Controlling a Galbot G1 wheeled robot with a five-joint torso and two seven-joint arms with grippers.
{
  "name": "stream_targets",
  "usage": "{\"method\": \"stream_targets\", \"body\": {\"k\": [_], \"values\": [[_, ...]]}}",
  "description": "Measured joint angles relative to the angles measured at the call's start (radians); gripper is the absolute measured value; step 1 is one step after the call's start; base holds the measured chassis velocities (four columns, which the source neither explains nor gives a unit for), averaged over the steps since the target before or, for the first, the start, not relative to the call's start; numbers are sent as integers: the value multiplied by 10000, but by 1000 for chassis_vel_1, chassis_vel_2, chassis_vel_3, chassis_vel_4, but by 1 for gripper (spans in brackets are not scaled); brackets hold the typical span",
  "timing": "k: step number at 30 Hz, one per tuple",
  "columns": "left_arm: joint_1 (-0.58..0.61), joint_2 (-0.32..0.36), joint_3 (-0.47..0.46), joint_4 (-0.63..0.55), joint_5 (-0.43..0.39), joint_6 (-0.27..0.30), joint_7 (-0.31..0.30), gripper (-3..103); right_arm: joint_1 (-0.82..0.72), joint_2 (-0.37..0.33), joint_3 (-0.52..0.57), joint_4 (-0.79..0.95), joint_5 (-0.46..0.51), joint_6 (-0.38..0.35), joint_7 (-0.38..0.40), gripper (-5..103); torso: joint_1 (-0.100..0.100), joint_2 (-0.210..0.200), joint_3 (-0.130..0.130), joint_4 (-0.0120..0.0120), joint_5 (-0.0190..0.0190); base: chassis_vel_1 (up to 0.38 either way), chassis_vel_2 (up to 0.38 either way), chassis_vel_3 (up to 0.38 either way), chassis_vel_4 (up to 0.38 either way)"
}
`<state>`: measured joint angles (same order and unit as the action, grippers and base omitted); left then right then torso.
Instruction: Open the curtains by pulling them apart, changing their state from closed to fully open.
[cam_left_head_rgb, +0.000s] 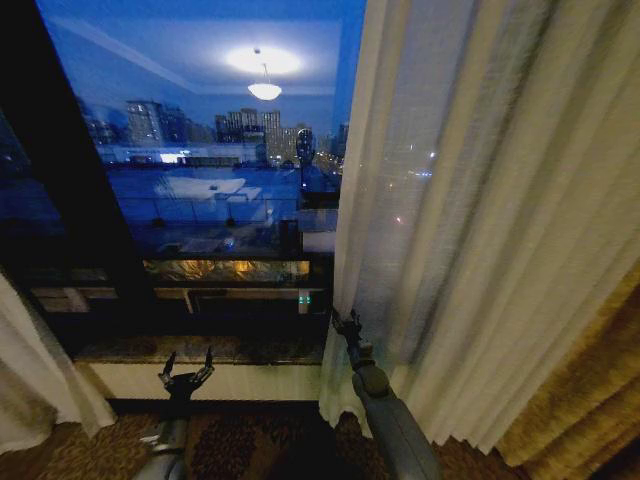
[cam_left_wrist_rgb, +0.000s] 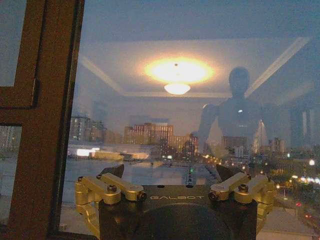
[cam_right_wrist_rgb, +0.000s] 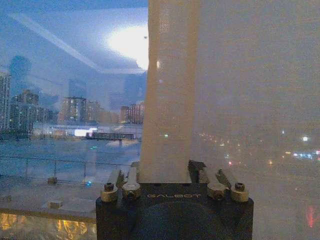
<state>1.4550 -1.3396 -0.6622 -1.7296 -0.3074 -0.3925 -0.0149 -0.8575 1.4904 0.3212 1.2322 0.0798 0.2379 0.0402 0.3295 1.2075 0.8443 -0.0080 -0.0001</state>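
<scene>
From the head, the right gripper (cam_left_head_rgb: 345, 322) meets the right curtain's (cam_left_head_rgb: 480, 200) inner edge; its wrist view shows the jaws closing on that hem (cam_right_wrist_rgb: 167, 100). The left gripper (cam_left_head_rgb: 186, 372), spread, hovers before the window (cam_left_head_rgb: 220, 180), the left curtain (cam_left_head_rgb: 35, 375) well aside.

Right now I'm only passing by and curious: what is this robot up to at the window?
It is opening the sheer curtains. The right gripper is closing on the inner edge of the right curtain panel, low near the sill. The left gripper is open in front of the bare window glass, holding nothing. The left curtain panel is at the far left, so the middle of the window is uncovered, while the right panel covers the right side.
</scene>
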Motion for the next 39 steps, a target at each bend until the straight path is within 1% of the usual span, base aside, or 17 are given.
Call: {"method": "stream_targets", "body": {"k": [3, 4, 6, 8, 12, 17, 21, 23, 30, 39], "values": [[0, 0, 0, 0, 0, 0, 0, 100, -35, -3, 44, 15, 348, 200, -276, 33, -1, 0, 0, 0, 0, 0, 0, 0, 0], [0, 0, 0, 0, 0, 0, 0, 100, -35, -3, 44, 15, 348, 200, -276, 33, -1, 0, 0, 0, 0, 0, 0, 0, 0], [0, 0, 0, 0, 0, 0, 0, 100, -39, 22, 113, 22, 534, 292, -438, 22, 0, 0, 0, 0, 0, 0, 0, 0, 0], [0, 0, 0, 0, 0, -1, 0, 100, -39, 40, 141, 22, 591, 334, -497, 22, 0, 0, 0, 0, 0, 0, 0, 0, 0], [0, 0, 0, 0, 0, 0, 0, 100, -51, 54, 225, 28, 679, 448, -785, 3, 0, 0, 0, 0, 0, 0, 0, 0, 0], [0, 0, 0, 0, 0, 0, 0, 100, -90, 41, 284, 29, 890, 498, -975, 0, -1, 0, 0, 0, 1, 0, 0, 0, 0], [0, 0, 0, 0, 0, 0, 0, 100, -120, 9, 351, 9, 1066, 499, -1134, 0, -1, 0, 0, 0, 0, 0, 0, 0, 0], [0, 0, 0, 0, 0, 0, 0, 100, -151, -11, 348, 33, 1213, 475, -1119, 0, -1, 0, 0, 0, 0, 0, 0, 0, 0], [0, 0, -1, 1, 0, 0, 0, 100, -199, -92, 397, 100, 1200, 436, -1117, 0, -1, 0, 0, 1, 0, -17, -25, 24, 21], [0, 1, -1, 0, 0, 0, 0, 100, -308, -149, 508, 212, 1315, 389, -963, 0, -1, 0, 0, 1, 0, -156, -159, 148, 145]]}}
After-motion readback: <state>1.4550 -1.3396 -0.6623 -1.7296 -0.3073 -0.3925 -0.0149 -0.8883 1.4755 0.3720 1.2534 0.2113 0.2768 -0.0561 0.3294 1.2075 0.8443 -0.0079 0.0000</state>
